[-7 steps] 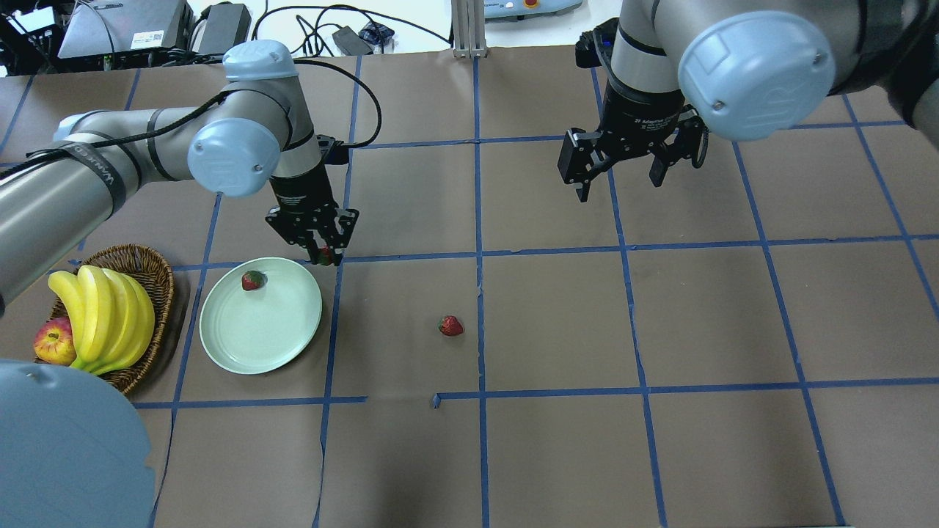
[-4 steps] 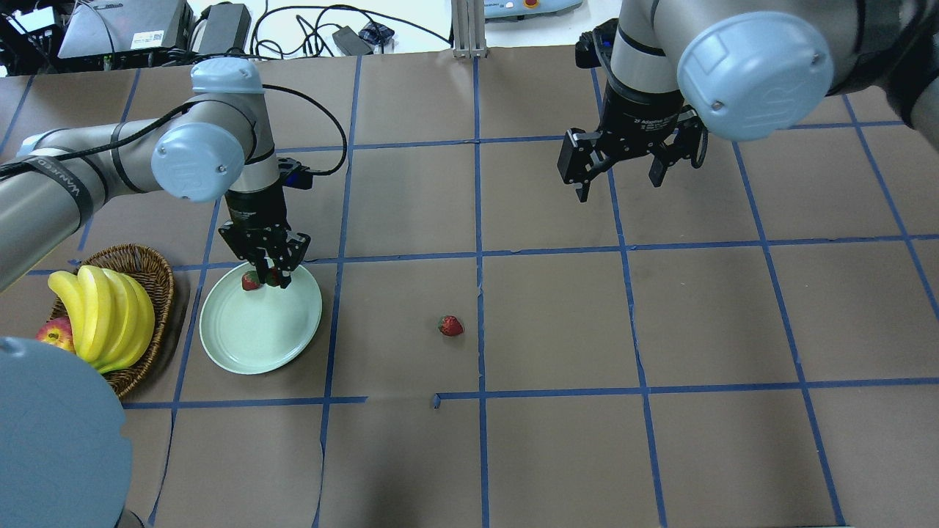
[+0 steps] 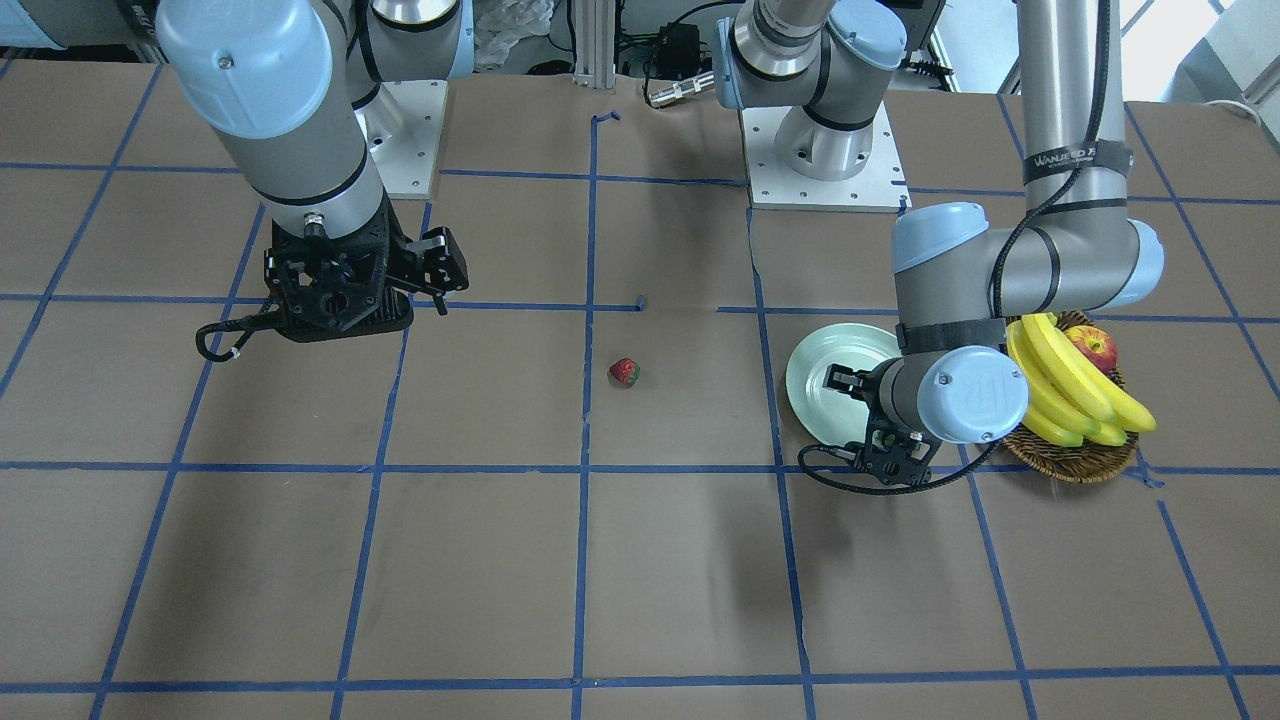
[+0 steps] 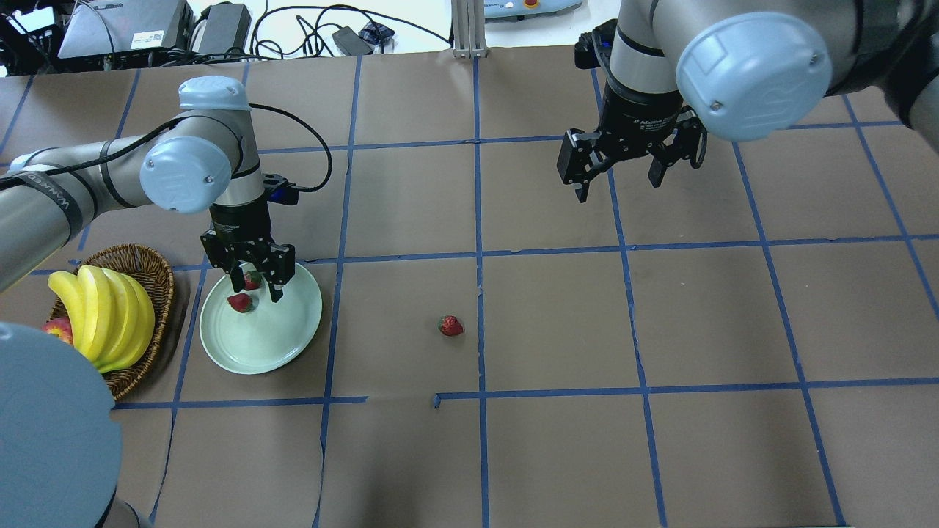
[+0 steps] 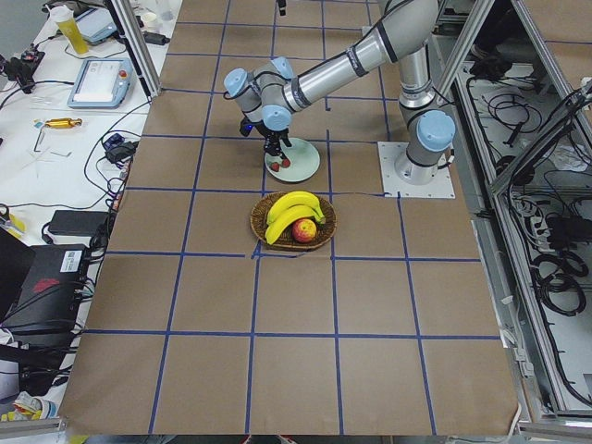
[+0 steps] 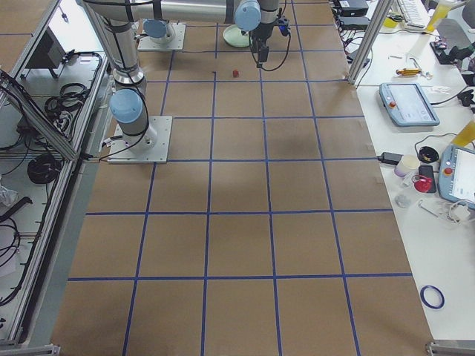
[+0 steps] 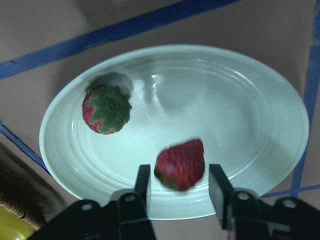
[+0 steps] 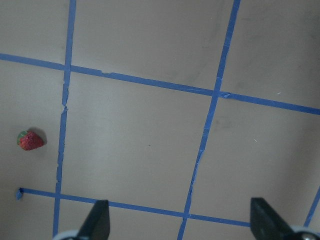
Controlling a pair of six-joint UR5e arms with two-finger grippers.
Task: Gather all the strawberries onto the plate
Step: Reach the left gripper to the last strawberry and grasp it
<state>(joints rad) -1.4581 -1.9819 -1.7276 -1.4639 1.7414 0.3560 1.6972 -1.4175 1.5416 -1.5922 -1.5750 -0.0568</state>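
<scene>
The pale mint-green plate [image 4: 275,345] lies at the table's left; it also shows in the left wrist view [image 7: 250,115]. Two strawberries are over it: one [image 4: 252,279] with its green cap up [image 7: 106,109], the other [image 4: 239,302] blurred and loose between the fingers [image 7: 180,165]. My left gripper [image 4: 257,290] hangs open just above the plate's far part. A third strawberry [image 4: 450,325] lies on the paper mid-table, also in the right wrist view [image 8: 30,140]. My right gripper [image 4: 620,183] is open and empty, high over the far right.
A brown wicker basket [image 4: 158,271] with bananas [image 4: 103,315] and an apple [image 3: 1092,348] stands just left of the plate. Blue tape lines grid the brown paper. Cables and devices lie beyond the table's far edge.
My left gripper moved left and toward the robot over the plate, then opened. The strawberry it carried has left the fingers above the plate. The right arm has not moved.
</scene>
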